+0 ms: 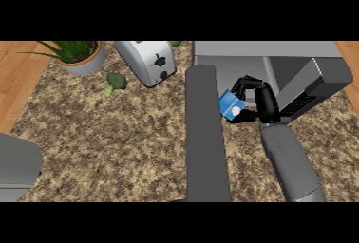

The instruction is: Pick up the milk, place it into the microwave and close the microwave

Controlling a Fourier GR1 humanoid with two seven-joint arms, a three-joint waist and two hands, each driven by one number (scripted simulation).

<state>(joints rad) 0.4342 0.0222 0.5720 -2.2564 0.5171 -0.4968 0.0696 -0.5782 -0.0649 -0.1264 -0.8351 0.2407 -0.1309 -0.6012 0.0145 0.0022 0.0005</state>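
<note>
One hand, the right hand [254, 102], curls its black fingers round the blue milk carton [231, 105], held above the speckled surface [105, 137] just before the open microwave [280, 59]. Its door [316, 88] swings out beside the forearm. Farther left stand a toaster [148, 61], broccoli [116, 81] and a potted plant [76, 54].

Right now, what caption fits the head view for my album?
Right hand holds the milk at the open microwave.
</note>
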